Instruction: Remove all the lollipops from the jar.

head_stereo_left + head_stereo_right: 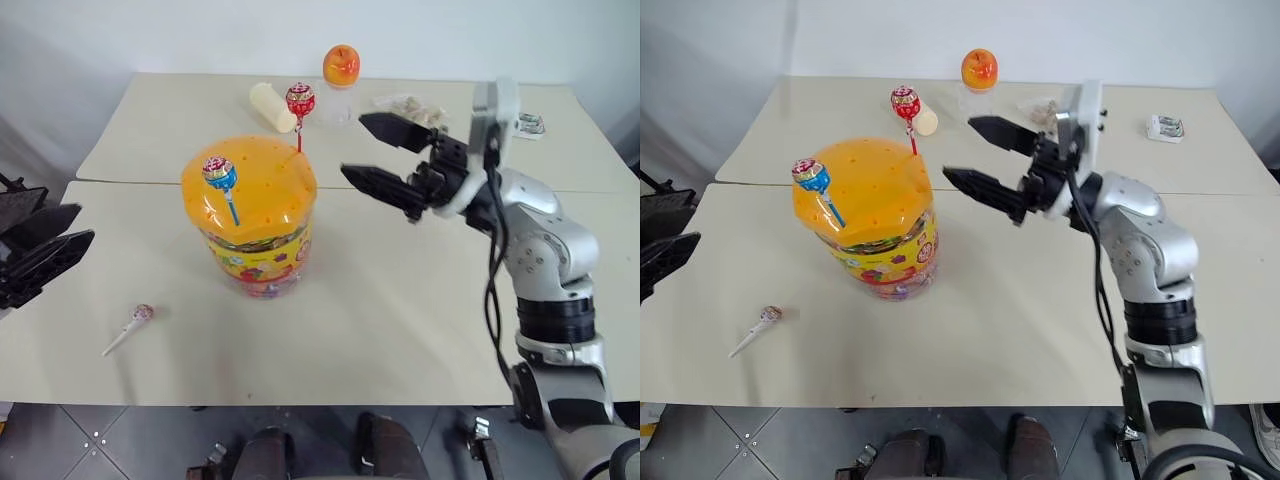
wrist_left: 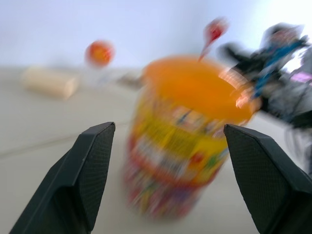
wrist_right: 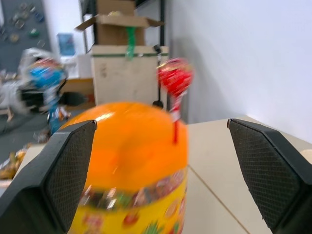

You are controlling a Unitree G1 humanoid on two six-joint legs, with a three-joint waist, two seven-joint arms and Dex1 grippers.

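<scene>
— While my arms hang over the table [image 1: 420,330], what stands on it?

— Item one: the jar [image 1: 256,215], upright, near the middle, orange domed lid on. Item two: the blue lollipop [image 1: 219,174], stick planted in the lid on my left side of the dome. Item three: the red lollipop [image 1: 299,100], stick planted at the far edge of the lid. Item four: the pink lollipop [image 1: 141,314], lying flat on the table, near and to the left of the jar, well apart from it.

— And the grippers?

— My right gripper [image 1: 375,152] hovers beside the jar on its right, at lid height, fingers spread wide, holding nothing; the red lollipop shows between them in its wrist view. My left gripper [image 1: 40,245] sits at the table's left edge, fingers parted, empty, pointing toward the jar.

— Other entries?

— An orange apple-shaped container [image 1: 341,66] and a pale cylinder [image 1: 272,106] at the far side.
</scene>
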